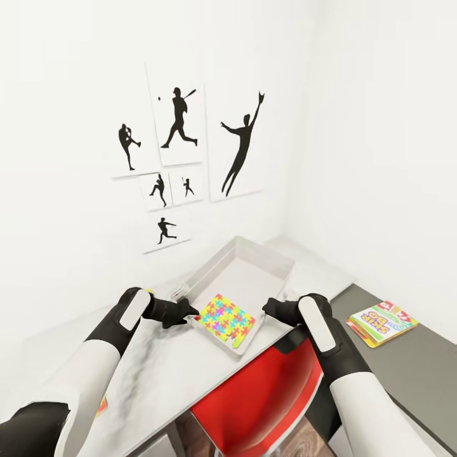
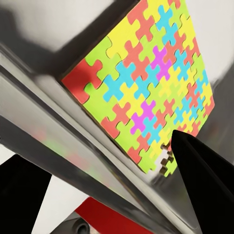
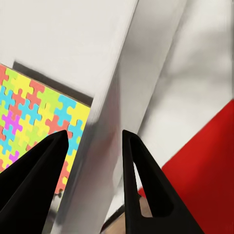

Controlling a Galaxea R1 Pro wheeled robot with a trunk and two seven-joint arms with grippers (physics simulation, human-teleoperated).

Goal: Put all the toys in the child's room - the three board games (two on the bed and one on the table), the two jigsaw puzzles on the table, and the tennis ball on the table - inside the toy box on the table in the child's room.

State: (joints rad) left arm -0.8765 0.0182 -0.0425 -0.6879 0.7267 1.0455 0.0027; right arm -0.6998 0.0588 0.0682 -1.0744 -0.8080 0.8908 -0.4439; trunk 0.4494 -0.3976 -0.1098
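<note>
The toy box (image 1: 277, 263) is a pale grey open tray on the marbled table (image 1: 158, 374). A bright multicoloured jigsaw puzzle (image 1: 225, 315) lies inside it at the near corner, also seen as the puzzle (image 2: 146, 83) and the puzzle (image 3: 34, 117). My left gripper (image 1: 185, 311) is open at the box's near-left rim; its view shows the box wall (image 2: 73, 131) between the spread fingers (image 2: 204, 185). My right gripper (image 1: 269, 309) is open at the near-right rim, and the box wall (image 3: 122, 97) runs between its fingers (image 3: 146, 185). Two board games (image 1: 381, 322) lie stacked on the grey bed.
A red chair (image 1: 266, 393) stands tucked under the table's near edge between my arms, also seen as the chair (image 3: 204, 161). The grey bed (image 1: 406, 374) runs along the right. A white wall with baseball silhouettes (image 1: 181, 158) rises behind the table. A colourful corner (image 1: 101, 406) peeks out by my left forearm.
</note>
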